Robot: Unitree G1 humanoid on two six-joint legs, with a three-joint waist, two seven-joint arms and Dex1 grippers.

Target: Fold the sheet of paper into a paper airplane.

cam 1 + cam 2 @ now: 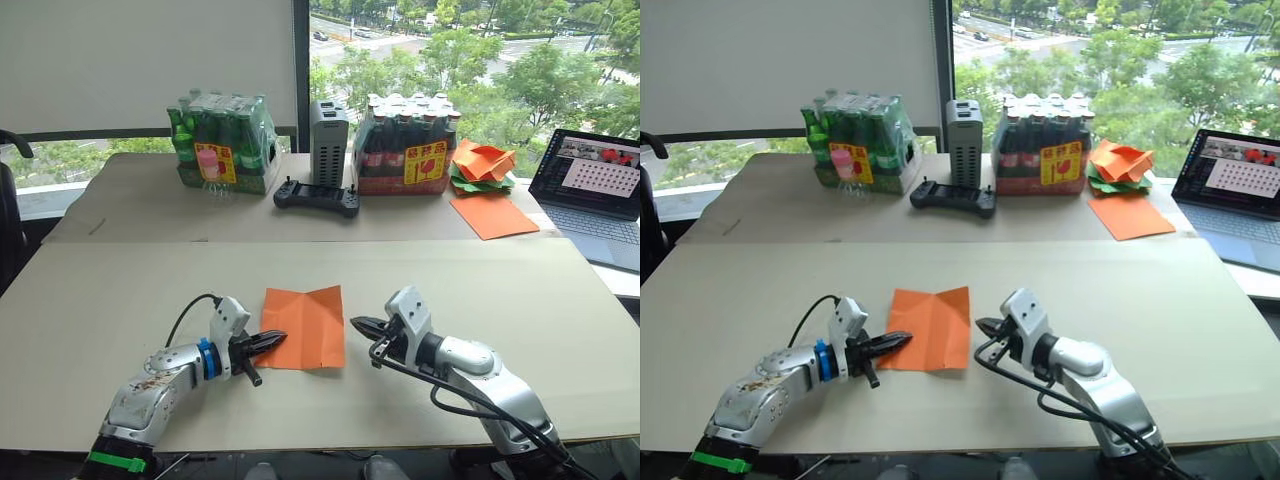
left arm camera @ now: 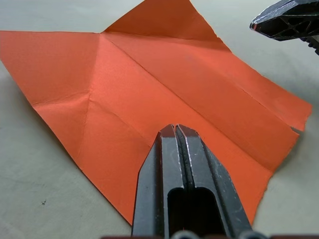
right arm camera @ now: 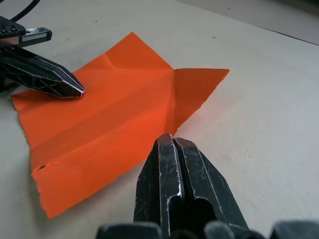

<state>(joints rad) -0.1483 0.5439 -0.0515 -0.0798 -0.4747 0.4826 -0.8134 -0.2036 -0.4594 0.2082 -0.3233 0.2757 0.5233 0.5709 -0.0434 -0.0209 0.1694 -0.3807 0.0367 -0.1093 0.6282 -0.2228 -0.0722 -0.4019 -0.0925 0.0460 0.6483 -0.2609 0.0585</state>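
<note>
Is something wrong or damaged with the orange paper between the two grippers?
The creased orange sheet of paper lies unevenly, its far edge dipping in a notch at the centre crease. One near corner looks slightly torn. Nothing else stands out.

Sheet of paper (image 1: 304, 326): thin, orange, roughly rectangular, lying open and nearly flat on the near part of the pale tabletop. Crossed by crease lines: one long fold down the middle, seen from the head camera as a vertical line, plus further parallel creases on either side. Far edge notched at the centre crease, with two short diagonal folds meeting there, so that both far corners rise slightly off the surface. Near edge a little uneven, one near corner lifted and faintly ragged. Not yet shaped into a dart: no wings, no nose, no keel. Set between left and right halves of the near tabletop.
</note>
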